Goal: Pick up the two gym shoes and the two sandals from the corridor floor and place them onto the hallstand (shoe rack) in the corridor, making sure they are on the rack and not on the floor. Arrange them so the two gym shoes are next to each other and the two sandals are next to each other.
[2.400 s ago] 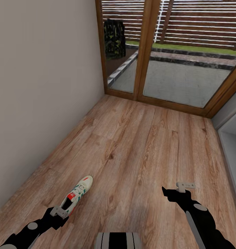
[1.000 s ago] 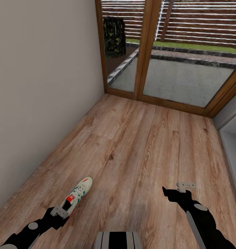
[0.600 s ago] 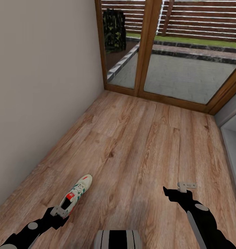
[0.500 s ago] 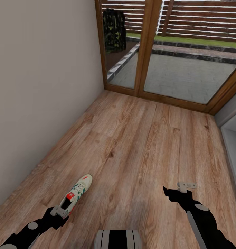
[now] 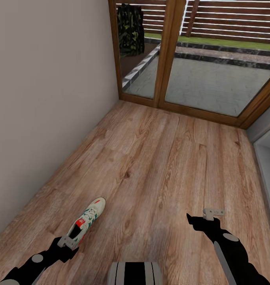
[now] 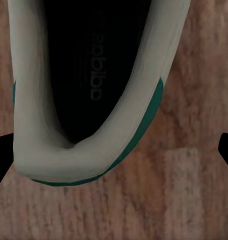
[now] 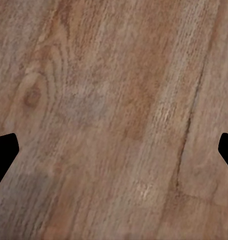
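Left hand (image 5: 67, 241) hangs spread wide, grasping nothing, over the heel of a gym shoe (image 5: 87, 219) on the corridor floor (image 5: 158, 158); right hand (image 5: 212, 213) is likewise released.

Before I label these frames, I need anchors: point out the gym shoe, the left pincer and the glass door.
gym shoe (image 5: 88, 218), head view, on its laced upper
left pincer (image 5: 67, 241), head view, between its fingertips
glass door (image 5: 214, 85), head view, on the right pane

wall (image 5: 44, 99) plain beige, L side | glass doors (image 5: 198, 59) wood-framed, far end | patio outside
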